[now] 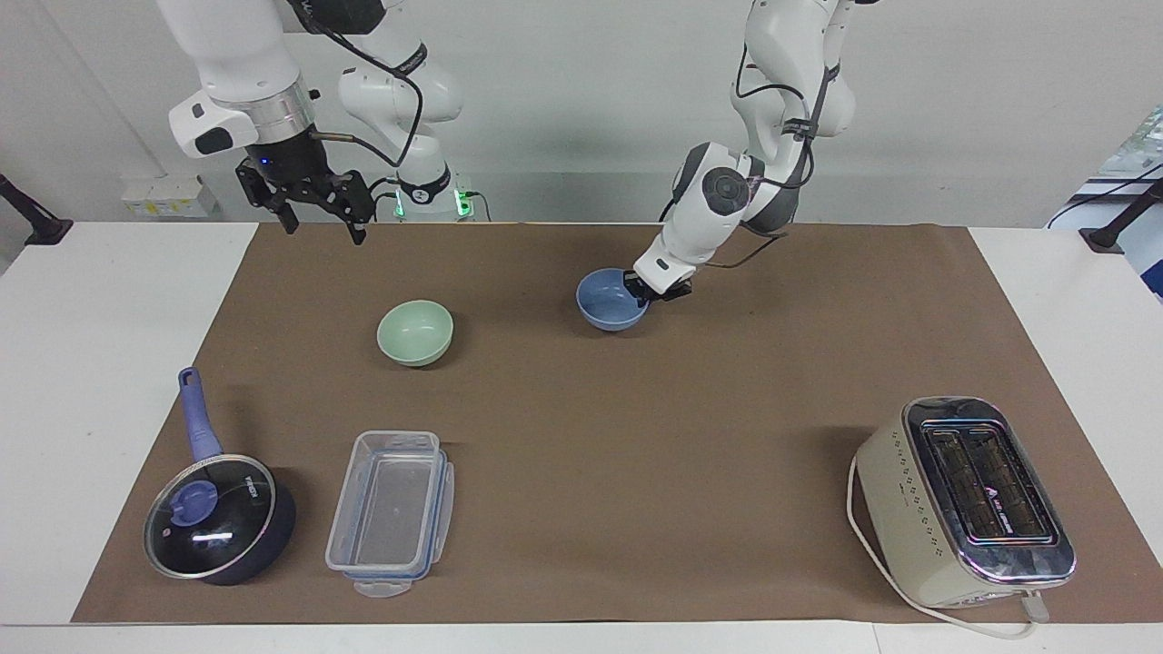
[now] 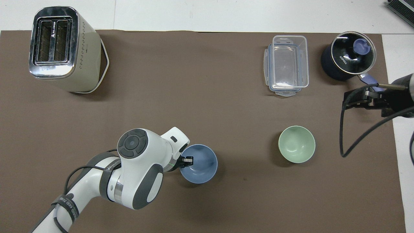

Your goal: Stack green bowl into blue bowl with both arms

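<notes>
The blue bowl [image 1: 607, 302] [image 2: 202, 161] sits upright near the middle of the brown mat, at or just above its surface; I cannot tell whether it touches. My left gripper [image 1: 644, 292] [image 2: 187, 160] is shut on the bowl's rim, on the side toward the left arm's end. The green bowl [image 1: 415, 332] [image 2: 297, 144] rests alone on the mat, beside the blue bowl, toward the right arm's end and slightly farther from the robots. My right gripper [image 1: 324, 231] [image 2: 355, 100] hangs open and empty, high over the mat's side at the right arm's end, apart from both bowls.
A cream toaster [image 1: 963, 500] [image 2: 61, 48] stands at the mat's corner farthest from the robots at the left arm's end. A clear plastic container [image 1: 391, 513] [image 2: 287, 64] and a lidded dark saucepan [image 1: 218, 518] [image 2: 347, 60] with a blue handle sit farther out than the green bowl.
</notes>
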`<move>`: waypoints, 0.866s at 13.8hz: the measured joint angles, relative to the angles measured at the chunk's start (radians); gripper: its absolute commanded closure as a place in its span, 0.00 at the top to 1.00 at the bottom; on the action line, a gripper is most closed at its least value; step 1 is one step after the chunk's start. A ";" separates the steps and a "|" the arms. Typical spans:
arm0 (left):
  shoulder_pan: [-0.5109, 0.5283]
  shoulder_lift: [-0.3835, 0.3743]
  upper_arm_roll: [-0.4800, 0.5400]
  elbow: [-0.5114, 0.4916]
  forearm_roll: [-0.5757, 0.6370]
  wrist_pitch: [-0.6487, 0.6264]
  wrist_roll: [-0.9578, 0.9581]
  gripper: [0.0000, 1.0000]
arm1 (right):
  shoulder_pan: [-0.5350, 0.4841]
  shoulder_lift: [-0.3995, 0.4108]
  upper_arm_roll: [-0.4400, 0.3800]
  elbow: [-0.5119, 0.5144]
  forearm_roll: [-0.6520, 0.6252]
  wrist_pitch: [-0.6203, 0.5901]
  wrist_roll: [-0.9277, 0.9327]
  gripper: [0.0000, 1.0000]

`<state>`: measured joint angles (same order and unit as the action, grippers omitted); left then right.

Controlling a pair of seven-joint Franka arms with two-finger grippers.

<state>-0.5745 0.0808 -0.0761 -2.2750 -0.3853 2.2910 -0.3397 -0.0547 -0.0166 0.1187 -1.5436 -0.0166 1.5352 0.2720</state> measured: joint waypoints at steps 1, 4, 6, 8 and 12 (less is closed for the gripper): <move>-0.002 0.008 0.000 -0.006 -0.004 0.008 0.000 1.00 | 0.000 0.000 0.000 0.000 0.000 0.000 0.000 1.00; 0.000 0.005 0.012 -0.001 -0.007 0.010 -0.001 1.00 | 0.000 0.000 0.000 0.000 0.000 0.000 0.000 1.00; 0.025 -0.012 0.023 0.025 -0.007 -0.010 -0.002 1.00 | 0.000 0.000 0.000 0.000 0.000 0.000 0.000 1.00; 0.079 -0.029 0.028 0.077 -0.007 -0.081 -0.001 1.00 | 0.000 0.000 0.000 0.000 0.000 0.000 0.000 1.00; 0.194 -0.035 0.034 0.211 0.046 -0.231 0.010 1.00 | 0.000 0.000 0.000 0.000 0.000 0.000 0.000 1.00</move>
<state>-0.3810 0.0454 -0.0421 -2.0636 -0.3397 2.0602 -0.3301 -0.0547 -0.0166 0.1187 -1.5437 -0.0165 1.5352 0.2720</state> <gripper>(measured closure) 0.000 0.000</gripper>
